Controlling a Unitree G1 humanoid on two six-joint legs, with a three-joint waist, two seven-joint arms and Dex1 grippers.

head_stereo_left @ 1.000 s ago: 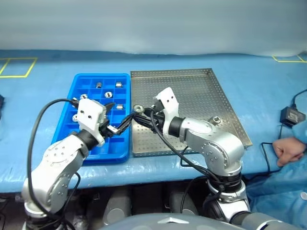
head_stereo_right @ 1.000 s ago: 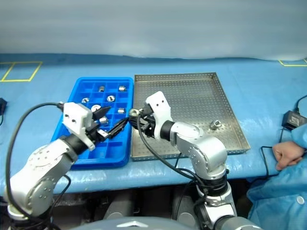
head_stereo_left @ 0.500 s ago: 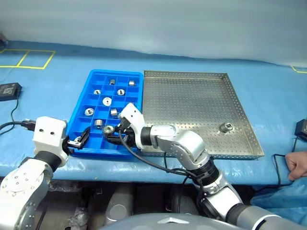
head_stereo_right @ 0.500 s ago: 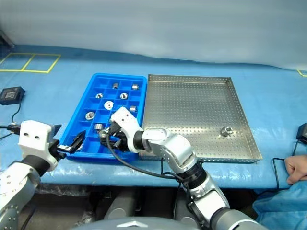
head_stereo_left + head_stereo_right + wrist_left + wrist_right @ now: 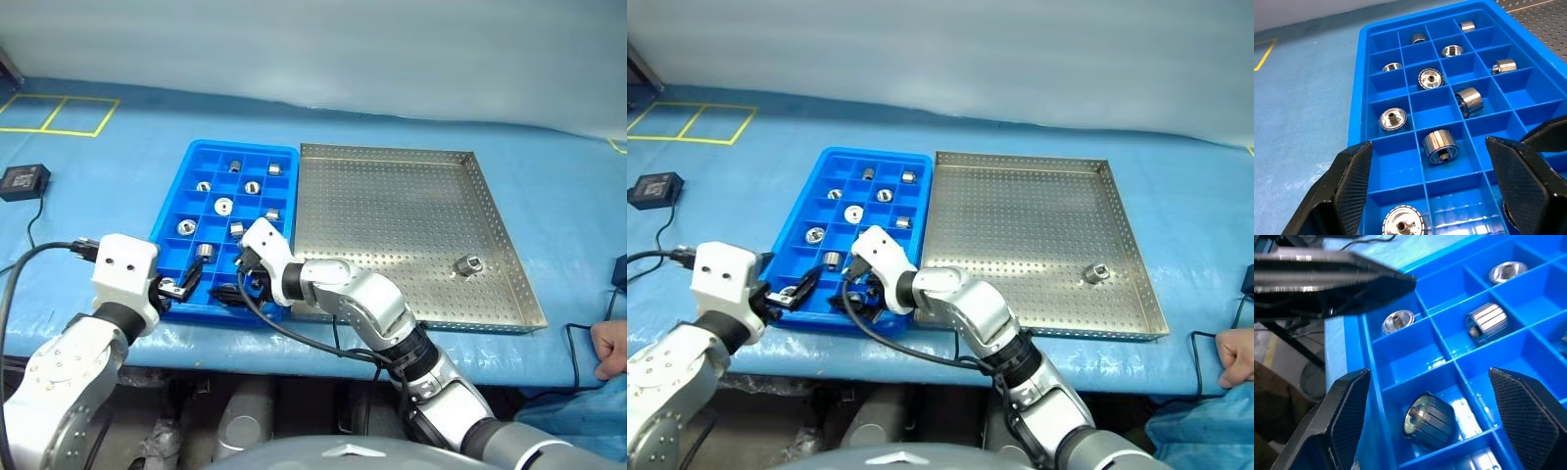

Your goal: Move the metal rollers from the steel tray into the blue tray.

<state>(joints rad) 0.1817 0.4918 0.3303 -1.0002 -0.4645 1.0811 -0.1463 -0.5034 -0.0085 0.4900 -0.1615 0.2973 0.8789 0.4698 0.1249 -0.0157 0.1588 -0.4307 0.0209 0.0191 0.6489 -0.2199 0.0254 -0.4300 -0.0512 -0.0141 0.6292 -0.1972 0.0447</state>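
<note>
Ribbed shiny roller (image 5: 1429,420) | gridded blue tray (image 5: 182,196) | perforated steel tray (image 5: 392,215)

The blue tray (image 5: 192,175) is bright blue, gridded into squares; the metal rollers (image 5: 1440,144) in it gleam silver with dark centres. The steel tray (image 5: 392,157) is silver-grey — dotted with perforations. The worktop (image 5: 118,157) is lighter blue, yellow lines (image 5: 54,115) at upper left.
</note>
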